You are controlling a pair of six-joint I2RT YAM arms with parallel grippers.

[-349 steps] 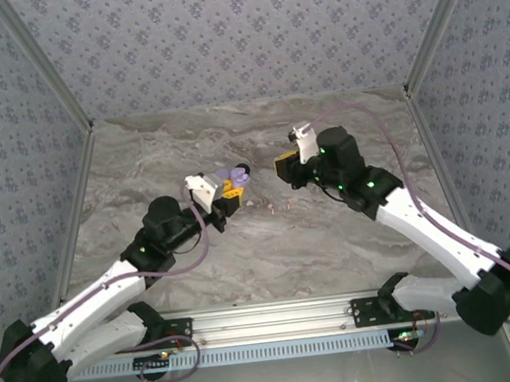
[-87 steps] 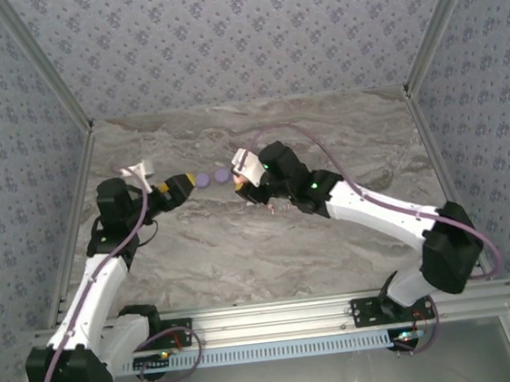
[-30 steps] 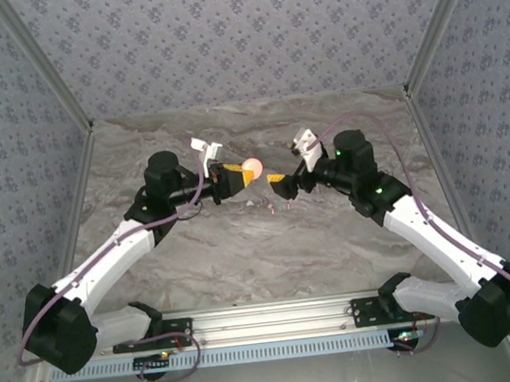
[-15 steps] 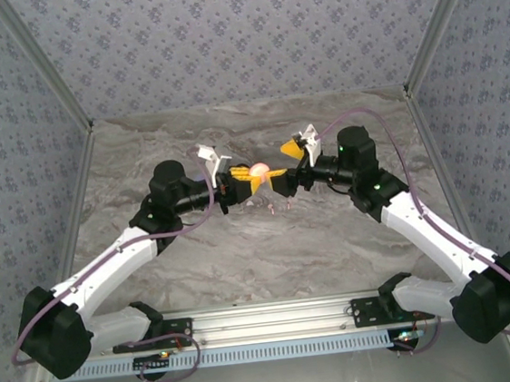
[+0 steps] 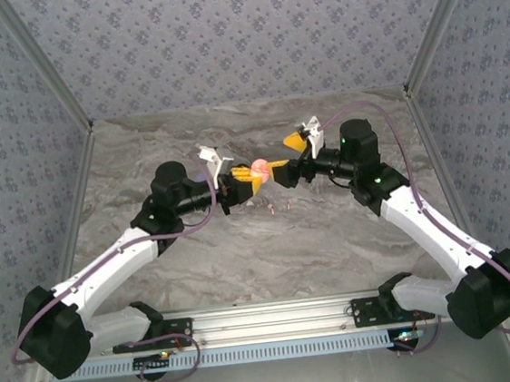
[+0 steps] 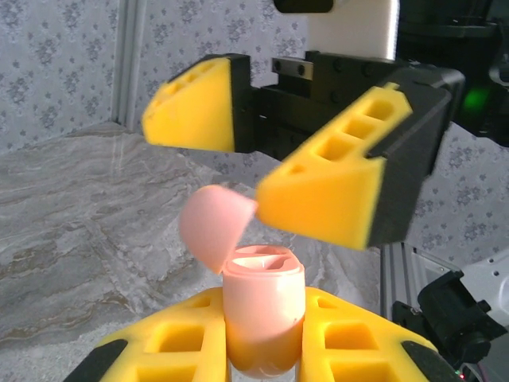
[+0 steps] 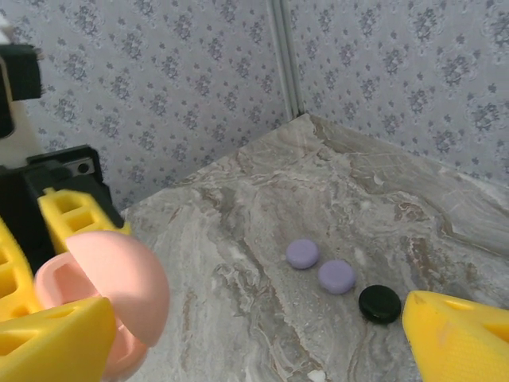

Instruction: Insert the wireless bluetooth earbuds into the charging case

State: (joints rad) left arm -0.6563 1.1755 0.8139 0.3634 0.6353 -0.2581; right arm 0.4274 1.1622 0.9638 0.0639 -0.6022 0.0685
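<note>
My left gripper (image 6: 262,354) is shut on a pink charging case (image 6: 262,306), held upright above the table, with its round lid (image 6: 213,229) hinged open to the left. Its two inner slots look empty. My right gripper (image 6: 262,151) faces it, open, with the lower of its yellow fingers (image 6: 322,195) at the lid's edge. From above, the case (image 5: 258,167) hangs between the left gripper (image 5: 243,179) and right gripper (image 5: 286,154). Tiny pale earbuds (image 5: 278,209) lie on the table just below them. The right wrist view shows the lid (image 7: 119,286) beside my right gripper (image 7: 254,350).
Two lilac round discs (image 7: 302,253) (image 7: 336,276) and a black one (image 7: 379,303) lie in a row on the marble table (image 7: 238,239), under the left gripper. Patterned walls close in the back and sides. A metal rail (image 5: 269,322) runs along the near edge.
The right gripper has opened by the pink case, with its lower finger now at the lid's edge. The left gripper has edged right with the case still in it.
</note>
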